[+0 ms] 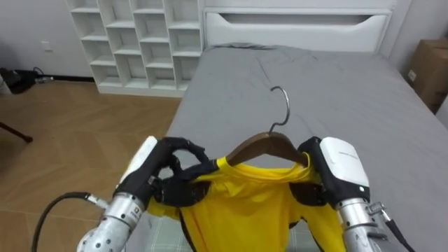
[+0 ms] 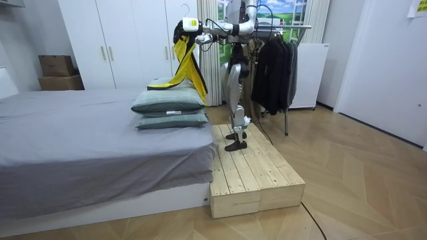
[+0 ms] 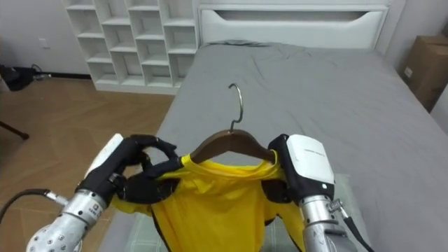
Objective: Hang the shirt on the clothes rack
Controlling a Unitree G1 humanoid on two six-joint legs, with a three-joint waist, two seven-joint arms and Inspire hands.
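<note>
- Left eye view: I have the yellow shirt (image 1: 245, 206) draped on a wooden hanger (image 1: 269, 145), held out over the near end of the grey bed (image 1: 350, 91). My left hand (image 1: 168, 175) is curled tight on the shirt's left shoulder. My right hand (image 1: 327, 168) is clamped on the right shoulder, over the hanger's end. I judge that a grip at each end holds the hanger level and leaves its hook (image 1: 285, 106) free to catch a rail. White shelves (image 1: 133, 42) stand far left.
- Room view: this shows what my head camera cannot. I stand on a wooden platform (image 2: 253, 173) beside the bed, with the shirt raised above two pillows (image 2: 170, 101). The rack (image 2: 297, 27) of dark clothes (image 2: 273, 67) is at my back, so I judge a turn comes before any hanging.
- Right eye view: this shows the same two-handed hold from slightly to one side, with the hook upright between my hands. It tells me nothing about the rack.
</note>
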